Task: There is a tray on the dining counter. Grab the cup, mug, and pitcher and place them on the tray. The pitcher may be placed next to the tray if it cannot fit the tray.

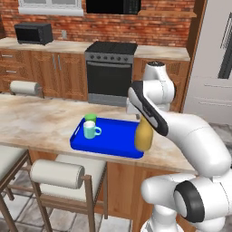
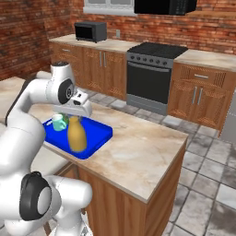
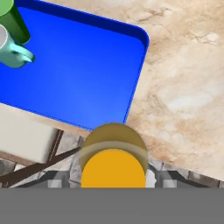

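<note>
Both fingers (image 3: 154, 178) clasp the pitcher (image 1: 143, 135), a mustard-yellow rounded jug (paler at its neck), above the glossy blue tray's (image 1: 113, 140) near right corner; cup (image 1: 90, 118) and mug (image 1: 91, 131) stand at its far left.

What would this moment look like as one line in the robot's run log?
gripper: shut on pitcher | pitcher: above tray near corner | cup, mug: on tray

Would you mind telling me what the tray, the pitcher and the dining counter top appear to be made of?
Tray: likely plastic; uniform bright blue, smooth, faint sheen.
Pitcher: perhaps glazed ceramic or plastic; plain mustard-yellow, opaque, smooth. The look leaves it open.
Dining counter: top looks like polished beige marble with cloudy veining; its base shows wood grain.
</note>
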### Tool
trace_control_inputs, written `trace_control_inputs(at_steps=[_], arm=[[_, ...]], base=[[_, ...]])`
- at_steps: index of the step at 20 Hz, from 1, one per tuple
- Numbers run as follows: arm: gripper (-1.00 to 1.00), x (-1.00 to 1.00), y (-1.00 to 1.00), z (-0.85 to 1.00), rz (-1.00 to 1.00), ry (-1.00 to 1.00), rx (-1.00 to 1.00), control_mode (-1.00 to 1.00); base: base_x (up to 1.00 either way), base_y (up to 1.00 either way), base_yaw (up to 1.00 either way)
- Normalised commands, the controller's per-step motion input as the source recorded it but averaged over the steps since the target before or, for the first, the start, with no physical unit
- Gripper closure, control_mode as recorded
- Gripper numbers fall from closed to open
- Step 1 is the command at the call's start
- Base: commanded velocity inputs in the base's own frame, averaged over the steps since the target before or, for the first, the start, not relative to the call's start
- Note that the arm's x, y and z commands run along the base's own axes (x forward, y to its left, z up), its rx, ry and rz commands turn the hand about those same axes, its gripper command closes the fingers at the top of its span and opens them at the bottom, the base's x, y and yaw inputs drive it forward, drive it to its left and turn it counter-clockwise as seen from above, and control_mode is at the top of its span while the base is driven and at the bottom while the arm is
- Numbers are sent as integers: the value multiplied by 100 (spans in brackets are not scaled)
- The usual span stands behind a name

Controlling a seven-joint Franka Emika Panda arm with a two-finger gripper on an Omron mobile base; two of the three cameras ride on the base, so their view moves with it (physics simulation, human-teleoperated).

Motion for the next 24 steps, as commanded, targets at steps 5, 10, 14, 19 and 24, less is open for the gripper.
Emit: trace_control_inputs(at_steps=[5, 10, 14, 19, 24], arm=[[100, 37, 9, 0, 1, 0, 0, -100], [100, 35, 6, 0, 0, 0, 0, -100], [100, 36, 14, 0, 0, 0, 0, -100], [100, 40, 23, 0, 0, 0, 0, -100], [100, 37, 16, -1, 0, 0, 0, -100]], base=[[0, 0, 0], [0, 0, 0], [0, 0, 0], [0, 0, 0], [0, 0, 0]])
